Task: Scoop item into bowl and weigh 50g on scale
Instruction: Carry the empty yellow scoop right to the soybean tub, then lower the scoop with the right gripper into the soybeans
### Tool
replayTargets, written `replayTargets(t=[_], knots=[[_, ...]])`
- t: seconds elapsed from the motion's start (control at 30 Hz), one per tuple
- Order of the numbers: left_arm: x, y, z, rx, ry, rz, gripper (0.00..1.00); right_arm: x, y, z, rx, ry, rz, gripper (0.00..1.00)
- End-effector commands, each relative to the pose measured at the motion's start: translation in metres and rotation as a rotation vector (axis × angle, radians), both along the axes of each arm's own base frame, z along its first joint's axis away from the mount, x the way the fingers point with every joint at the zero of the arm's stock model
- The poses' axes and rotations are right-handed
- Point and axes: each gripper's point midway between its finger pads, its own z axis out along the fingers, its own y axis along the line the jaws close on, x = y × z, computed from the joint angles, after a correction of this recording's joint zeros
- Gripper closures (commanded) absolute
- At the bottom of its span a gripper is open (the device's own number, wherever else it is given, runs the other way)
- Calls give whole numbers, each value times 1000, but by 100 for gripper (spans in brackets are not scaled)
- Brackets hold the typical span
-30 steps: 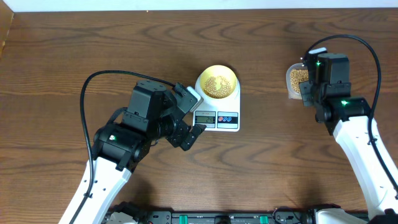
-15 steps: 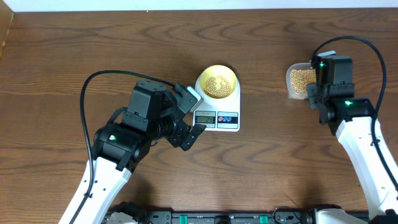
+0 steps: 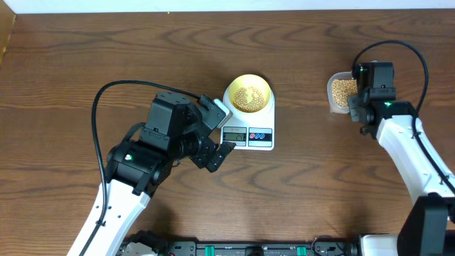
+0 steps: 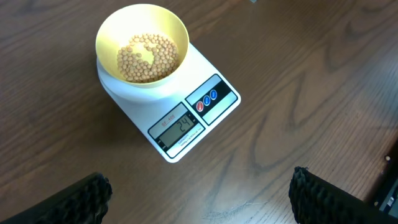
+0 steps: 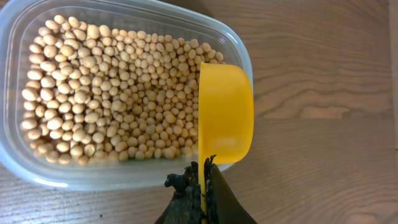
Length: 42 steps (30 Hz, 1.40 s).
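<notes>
Some beans (image 4: pixel 148 57) already lying in bowl (image 4: pixel 107 32), set on scale (image 4: pixel 186 84); display seemingly short of target, digits too small to trust. More scooping probably left. Right gripper (image 5: pixel 202 186) clenched on yellow scoop (image 5: pixel 225 112) by its handle, cup over tub (image 5: pixel 25 171) of beans. Left gripper (image 4: pixel 199 190) spread wide, grasping nothing, near scale
</notes>
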Motion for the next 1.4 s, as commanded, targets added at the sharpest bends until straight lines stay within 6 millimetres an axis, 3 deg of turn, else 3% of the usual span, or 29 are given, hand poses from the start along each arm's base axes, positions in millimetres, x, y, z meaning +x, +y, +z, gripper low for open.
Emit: replayTargets(t=[0.0,0.6,0.77,1.37], knots=[[1,0,0,-1,-3,-15,6,3,-1,-6,9,-1,-18,99],[1,0,0,-1,-3,-14,6,13,0,-26,14,12,-14,99],[1,0,0,-1,-3,-14,6,15,12,-31,78,19,26,99],[0,0,0,0,-2,-14,6,16,25,-35,140,26,74,99]])
